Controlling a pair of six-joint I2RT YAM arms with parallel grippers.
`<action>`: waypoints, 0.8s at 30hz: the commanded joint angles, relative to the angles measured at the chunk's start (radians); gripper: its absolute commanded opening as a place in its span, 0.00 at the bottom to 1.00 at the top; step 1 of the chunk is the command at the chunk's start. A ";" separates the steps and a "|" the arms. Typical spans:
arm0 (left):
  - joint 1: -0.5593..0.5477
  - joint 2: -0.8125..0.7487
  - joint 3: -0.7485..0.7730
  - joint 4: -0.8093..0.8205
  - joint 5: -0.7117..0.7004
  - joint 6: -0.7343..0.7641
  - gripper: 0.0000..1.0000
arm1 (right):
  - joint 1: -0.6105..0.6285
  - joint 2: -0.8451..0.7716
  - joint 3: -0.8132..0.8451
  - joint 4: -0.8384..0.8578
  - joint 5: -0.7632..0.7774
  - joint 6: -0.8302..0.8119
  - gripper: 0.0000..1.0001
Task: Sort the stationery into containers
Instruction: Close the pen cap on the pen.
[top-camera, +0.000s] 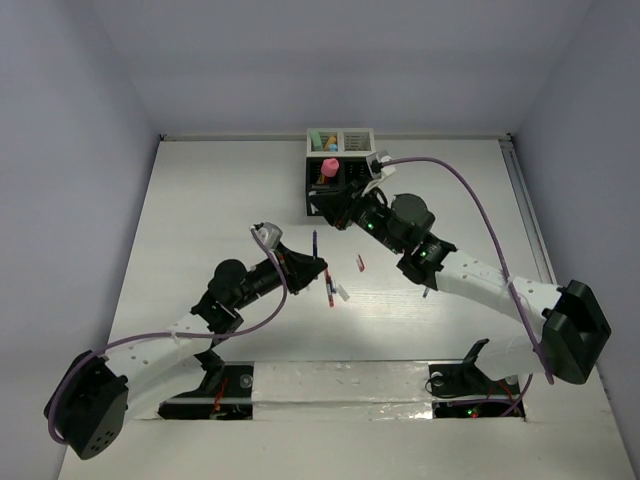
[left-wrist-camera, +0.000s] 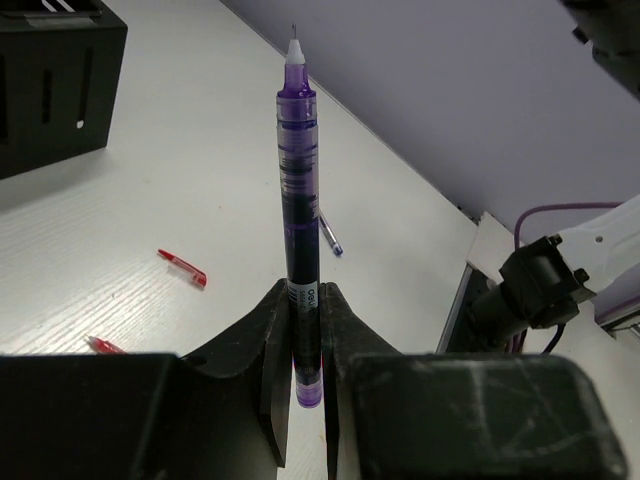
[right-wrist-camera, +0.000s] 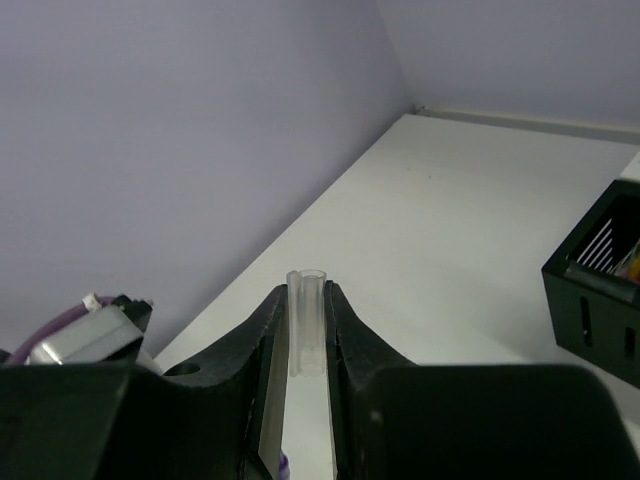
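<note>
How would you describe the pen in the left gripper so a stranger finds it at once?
Over the table, near the black container, the left gripper is shut on a purple pen. Unlike the red pieces lying flat nearby, it is lifted, its tip bare.

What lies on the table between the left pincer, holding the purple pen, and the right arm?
A small red cap, alone on the white table between left pincer and right arm; the top view shows it.

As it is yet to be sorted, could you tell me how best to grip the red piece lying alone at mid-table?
Take the red piece across its middle, straight down from above, closing across its width: it lies flat, thin and elongated on the table, with open space on both sides.
</note>
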 joint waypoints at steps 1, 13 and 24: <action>0.006 -0.031 0.050 0.015 -0.033 0.021 0.00 | 0.008 0.003 -0.026 0.101 -0.060 0.044 0.00; 0.025 0.005 0.070 0.016 -0.023 -0.009 0.00 | 0.008 -0.005 -0.106 0.218 -0.111 0.066 0.00; 0.034 0.049 0.072 0.033 0.011 -0.008 0.00 | 0.008 0.021 -0.093 0.250 -0.117 0.064 0.00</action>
